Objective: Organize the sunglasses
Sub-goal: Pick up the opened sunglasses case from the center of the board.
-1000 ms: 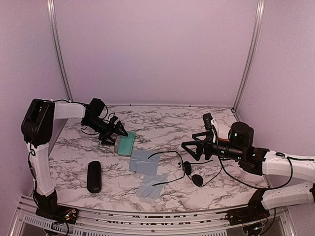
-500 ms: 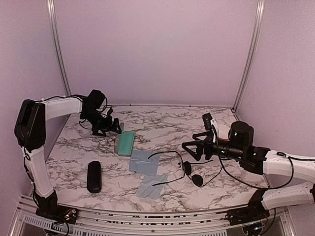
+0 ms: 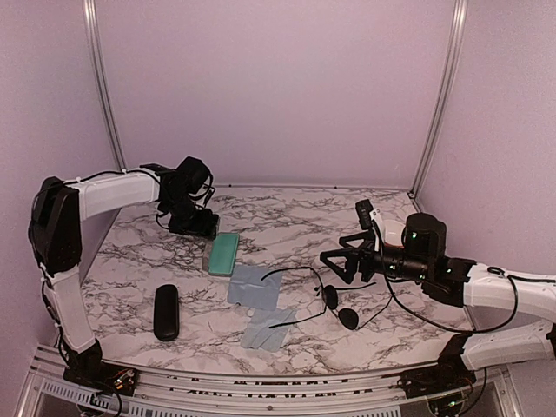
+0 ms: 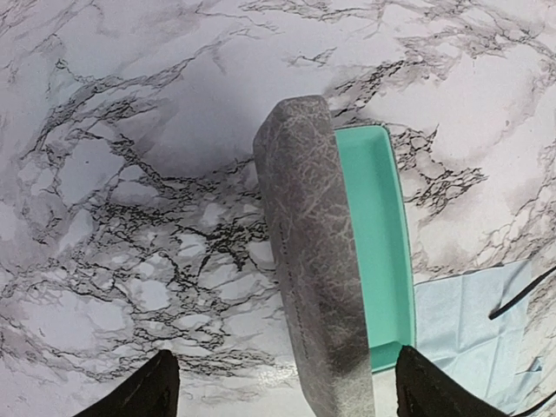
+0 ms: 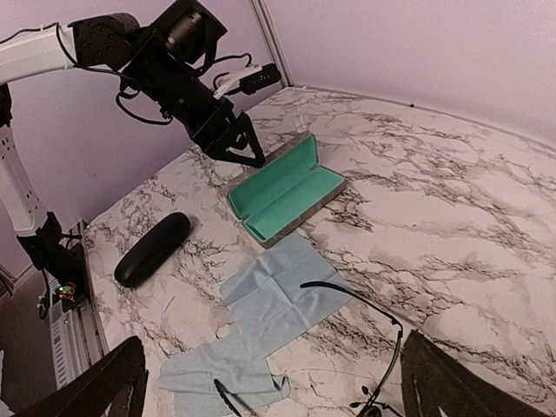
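My right hand (image 3: 334, 268), spread wide, hangs near the sunglasses (image 3: 331, 298): likely light, flimsy wire, so I'd pinch the bridge.

A white marble-patterned table (image 3: 287, 217) with dark veins. Toward its back left, a grey rectangular case (image 3: 221, 253) lies open, showing a teal lining. Near the front left lies a closed glossy black oval case (image 3: 166, 312). Just beside the grey case is a pale blue cloth (image 3: 254, 287), and a second, crumpled cloth (image 3: 267, 328) touches its near edge
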`<state>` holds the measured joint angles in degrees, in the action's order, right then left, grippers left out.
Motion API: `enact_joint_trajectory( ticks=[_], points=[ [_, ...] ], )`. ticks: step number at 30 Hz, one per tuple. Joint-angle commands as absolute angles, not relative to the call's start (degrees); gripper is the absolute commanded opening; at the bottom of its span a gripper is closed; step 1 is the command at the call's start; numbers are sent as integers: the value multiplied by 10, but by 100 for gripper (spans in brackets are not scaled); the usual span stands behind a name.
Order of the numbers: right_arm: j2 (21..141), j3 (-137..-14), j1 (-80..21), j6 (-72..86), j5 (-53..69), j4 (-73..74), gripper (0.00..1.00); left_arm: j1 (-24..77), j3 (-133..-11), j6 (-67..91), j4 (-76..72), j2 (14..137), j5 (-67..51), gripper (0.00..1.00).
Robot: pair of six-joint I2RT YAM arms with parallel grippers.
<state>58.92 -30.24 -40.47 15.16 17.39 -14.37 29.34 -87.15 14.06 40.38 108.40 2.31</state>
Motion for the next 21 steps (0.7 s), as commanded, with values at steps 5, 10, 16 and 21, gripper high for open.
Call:
enact_joint_trajectory(
  ticks=[5,10,16,21],
  points=[
    [586,-315,-401,161,169,-144,98,313,-891,139,433,1113,45,63],
    [585,-309,-401,163,169,-147,98,319,-895,142,432,1120,40,59],
    [576,-303,-401,165,169,-146,98,320,-903,136,440,1127,57,39],
    [567,-300,-401,162,165,-141,98,320,-912,116,454,1125,90,32]
  ],
)
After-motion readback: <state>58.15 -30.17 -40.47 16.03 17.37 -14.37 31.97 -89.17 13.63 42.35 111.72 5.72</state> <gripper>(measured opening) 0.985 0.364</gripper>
